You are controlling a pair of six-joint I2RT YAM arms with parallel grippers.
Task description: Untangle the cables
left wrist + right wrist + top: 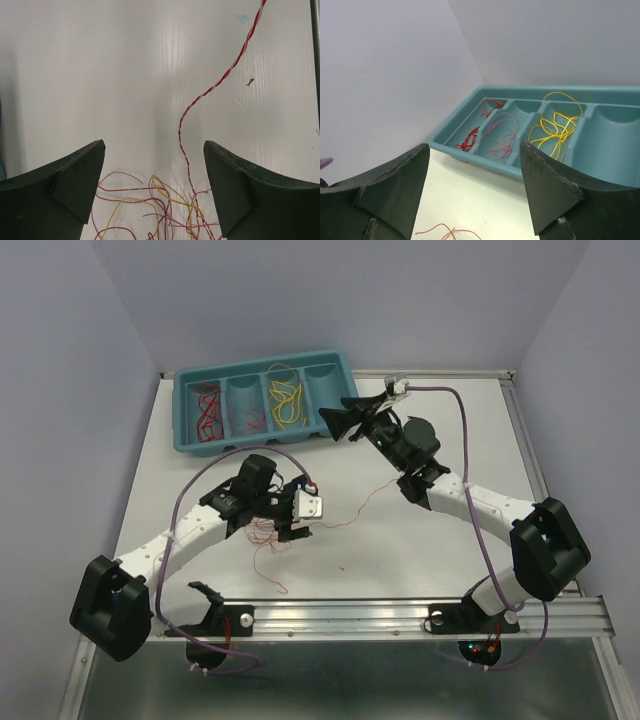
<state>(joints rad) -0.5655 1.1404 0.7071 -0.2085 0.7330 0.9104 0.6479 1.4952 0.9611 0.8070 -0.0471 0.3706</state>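
A tangle of hair-thin red, yellow and pink cables [160, 210] lies on the white table, low between the fingers of my left gripper [154, 145], which is open and holds nothing. A twisted red-and-white cable [220, 80] runs from the tangle toward the far right. From above, the left gripper [293, 515] hovers over this tangle [265, 537]. My right gripper [340, 418] is open and empty, raised near the teal tray [182, 410]. Its wrist view shows the right gripper [475, 145] facing the tray [470, 150], with a cable end [445, 232] below.
The tray holds red cables [475, 135], pink cables [500, 135] and yellow cables [555, 127] in separate compartments; its rightmost compartment [615, 145] has nothing in it. Walls stand close behind and beside the table. A metal rail [400, 615] runs along the near edge.
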